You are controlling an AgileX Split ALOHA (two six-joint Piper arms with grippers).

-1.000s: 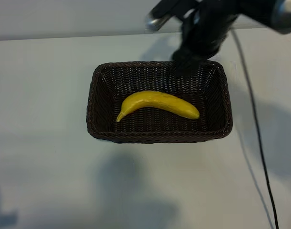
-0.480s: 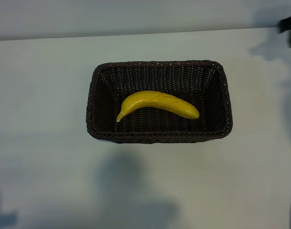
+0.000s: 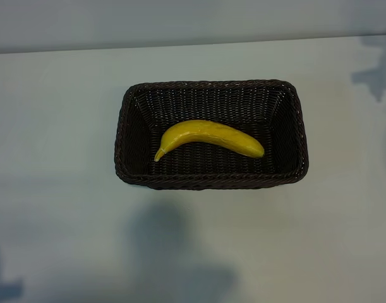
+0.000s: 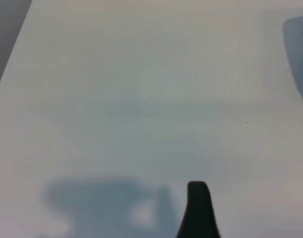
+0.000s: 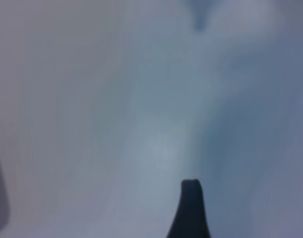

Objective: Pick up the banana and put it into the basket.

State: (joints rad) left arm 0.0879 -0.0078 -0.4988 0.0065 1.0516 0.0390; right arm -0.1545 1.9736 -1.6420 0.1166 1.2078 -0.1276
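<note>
The yellow banana (image 3: 208,137) lies flat on the floor of the dark brown wicker basket (image 3: 127,104), its stem end toward the basket's left side. Nothing touches it. Neither arm shows in the exterior view. In the left wrist view a single dark fingertip (image 4: 198,201) hangs over bare white table with nothing against it. The right wrist view likewise gives one dark fingertip (image 5: 190,198) over bare table, holding nothing. The second finger of each gripper lies outside the picture.
The basket stands mid-table on a white tabletop (image 3: 54,95). The table's far edge (image 3: 193,45) runs along the back. Arm shadows fall at the front left (image 3: 174,246) and far right (image 3: 376,79). The left wrist view shows a table edge (image 4: 10,54).
The right arm, which hung over the basket's far right corner, has pulled away to the right and left the exterior view. The banana and basket have not moved.
</note>
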